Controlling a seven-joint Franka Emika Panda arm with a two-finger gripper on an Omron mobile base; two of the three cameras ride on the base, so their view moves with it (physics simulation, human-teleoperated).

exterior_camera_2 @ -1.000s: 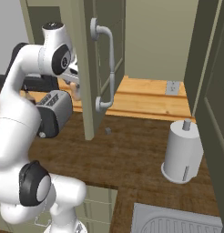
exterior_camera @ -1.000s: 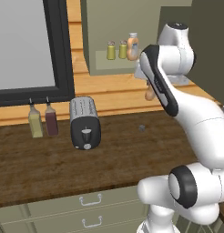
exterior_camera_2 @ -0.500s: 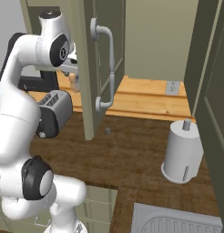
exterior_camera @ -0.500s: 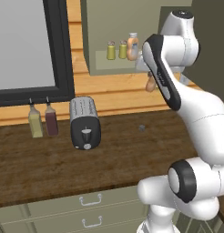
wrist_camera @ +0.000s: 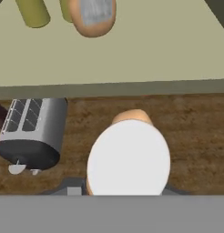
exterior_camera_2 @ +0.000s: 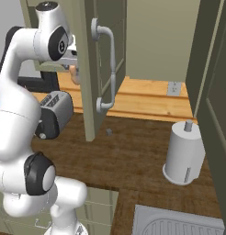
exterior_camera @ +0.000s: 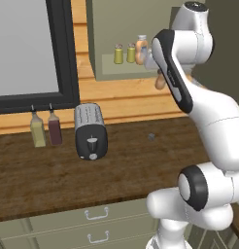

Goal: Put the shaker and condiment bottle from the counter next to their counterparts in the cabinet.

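While the gripper (wrist_camera: 127, 193) grasps the condiment bottle (wrist_camera: 128, 157) upright by its body, the cabinet shelf (wrist_camera: 145, 54) lies just ahead of and below it. The matching bottle (wrist_camera: 92, 16) stands farther in, forward-left, beside two shakers (exterior_camera: 118, 53).

I'm working in a home kitchen. I see a wood-grain counter (exterior_camera: 68, 180) over drawers (exterior_camera: 92, 226), a toaster (exterior_camera: 91, 131), a wall cabinet (exterior_camera: 111, 73), a paper-towel roll (exterior_camera_2: 184, 153) and a sink (exterior_camera_2: 179, 225)

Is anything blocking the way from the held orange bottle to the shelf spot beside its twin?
Nothing visible. The claw holds the orange bottle just outside the shelf edge; bare shelf lies right of the twin.
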